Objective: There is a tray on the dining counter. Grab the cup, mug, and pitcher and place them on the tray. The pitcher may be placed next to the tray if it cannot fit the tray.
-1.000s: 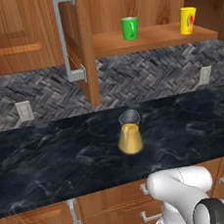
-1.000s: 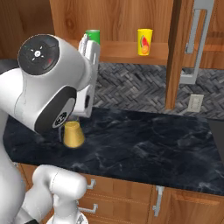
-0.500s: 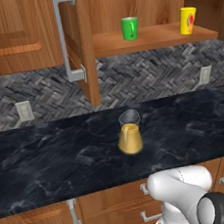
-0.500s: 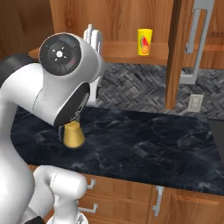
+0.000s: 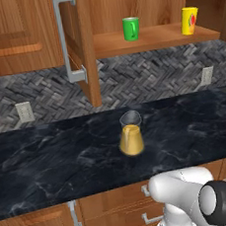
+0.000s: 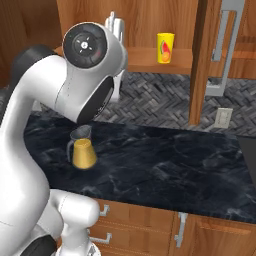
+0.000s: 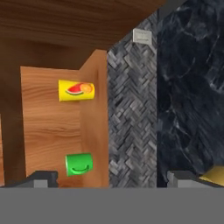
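Observation:
A bright green mug [image 5: 131,28] and a yellow cup [image 5: 190,20] with a red and green mark stand on a wooden wall shelf [image 5: 156,38]. Below them the amber pitcher [image 5: 131,135] stands upright on the black counter [image 5: 50,157]. In the rolled hand view the cup [image 7: 76,90] and the mug [image 7: 78,164] lie ahead of my gripper [image 7: 111,181], which is open with nothing between its tips. The pitcher's edge [image 7: 214,175] shows at that view's lower right. From the right, my arm covers the mug; the cup [image 6: 165,47] and pitcher [image 6: 82,150] show. The tray and dining counter are out of view.
An open cabinet door with a grey handle [image 5: 69,35] hangs left of the shelf; the door [image 6: 220,50] seen from the right is another one. Wall outlets [image 5: 23,111] [image 5: 207,74] sit in the grey herringbone backsplash. Wooden drawer fronts [image 5: 116,209] run under the counter.
My arm has swung up and to the right in the right base view, and its big joint now covers the green mug. Cup, mug and pitcher have not moved.

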